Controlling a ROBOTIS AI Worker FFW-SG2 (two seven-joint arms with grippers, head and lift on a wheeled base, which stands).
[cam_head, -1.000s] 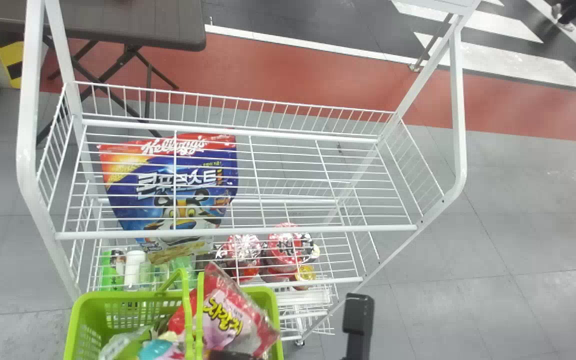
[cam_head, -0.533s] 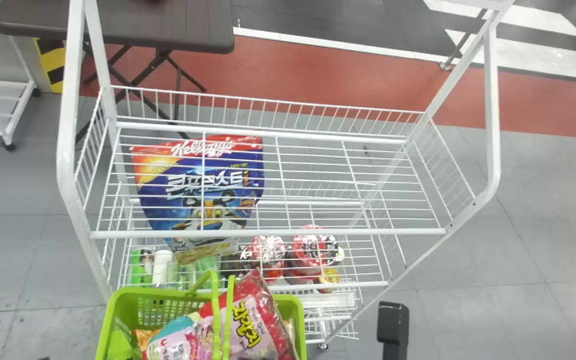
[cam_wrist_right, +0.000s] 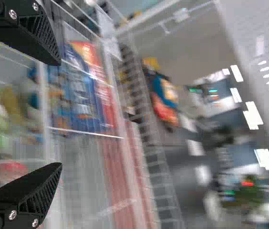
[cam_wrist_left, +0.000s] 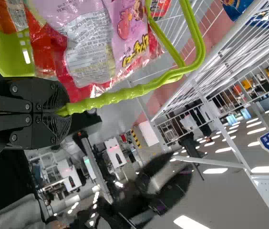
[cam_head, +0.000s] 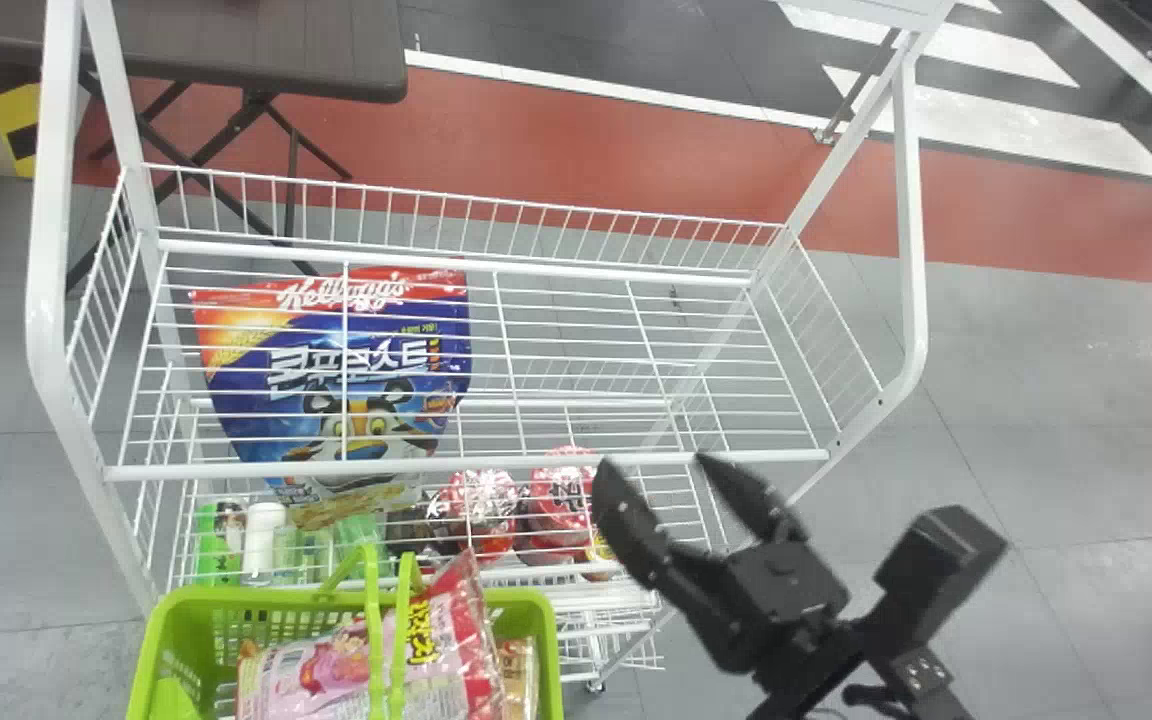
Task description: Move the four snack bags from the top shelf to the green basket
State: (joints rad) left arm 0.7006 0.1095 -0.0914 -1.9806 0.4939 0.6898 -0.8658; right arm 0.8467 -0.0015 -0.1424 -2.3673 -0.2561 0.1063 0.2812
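Head view: right gripper [cam_head: 656, 463] gapes wide, while left gripper [cam_wrist_left: 62, 113] clamps the ridged green plastic handle [cam_wrist_left: 120, 95].

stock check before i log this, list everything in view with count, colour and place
green basket: one, green, near side of rack
handles: two, green, over basket
snack bags: several, mostly pink and red, in basket
rack: one, white, centre
large bag: one, mainly blue and red, below top shelf
round packs: two, red, lower shelf
bottle: one, white, lower shelf, left
table: one, dark brown, behind rack
left pincer: one, black, closed on handles
right pincer: one, black, open, right of basket
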